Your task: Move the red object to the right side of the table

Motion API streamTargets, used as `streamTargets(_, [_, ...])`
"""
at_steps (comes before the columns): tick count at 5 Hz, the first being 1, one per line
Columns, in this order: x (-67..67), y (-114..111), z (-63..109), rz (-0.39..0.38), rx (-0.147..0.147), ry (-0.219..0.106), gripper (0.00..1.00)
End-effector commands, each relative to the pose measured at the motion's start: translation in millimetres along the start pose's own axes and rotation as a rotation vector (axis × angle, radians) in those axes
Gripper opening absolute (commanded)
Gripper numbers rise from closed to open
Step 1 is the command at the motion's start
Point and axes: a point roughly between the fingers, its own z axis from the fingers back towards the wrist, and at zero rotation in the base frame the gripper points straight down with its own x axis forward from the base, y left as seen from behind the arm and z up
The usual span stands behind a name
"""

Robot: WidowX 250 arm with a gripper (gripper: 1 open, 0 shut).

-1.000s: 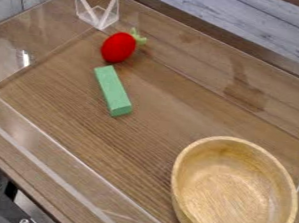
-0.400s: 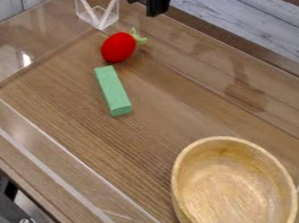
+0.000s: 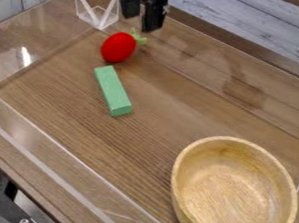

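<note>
The red object (image 3: 117,48), a small strawberry-like toy with a green leafy top, lies on the table (image 3: 215,90) at the back left. My dark gripper (image 3: 139,18) hangs from the top edge, just above and behind the toy and a little to its right. It points down and its fingers stand apart with nothing between them. It is not touching the toy.
A green rectangular block (image 3: 112,89) lies just in front of the red toy. A round light wooden bowl (image 3: 236,191) sits at the front right. Low clear acrylic walls (image 3: 23,58) edge the tabletop, with a clear corner piece (image 3: 93,11) at the back left.
The gripper has come into view from the top edge and dropped lower toward the red toy. The toy, block and bowl have not moved.
</note>
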Motion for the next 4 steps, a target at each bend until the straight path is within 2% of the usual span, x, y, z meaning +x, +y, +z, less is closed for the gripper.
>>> streamTargets(1, [1.2, 13.2, 8.1, 0.014, 0.037, -0.028, 1.0])
streamTargets(3, [0.0, 16.8, -14.0, 0.023, 0.03, 0.015, 1.0])
streamTargets(4, [0.4, 17.1, -19.5, 0.027, 0.028, 0.023, 0.0])
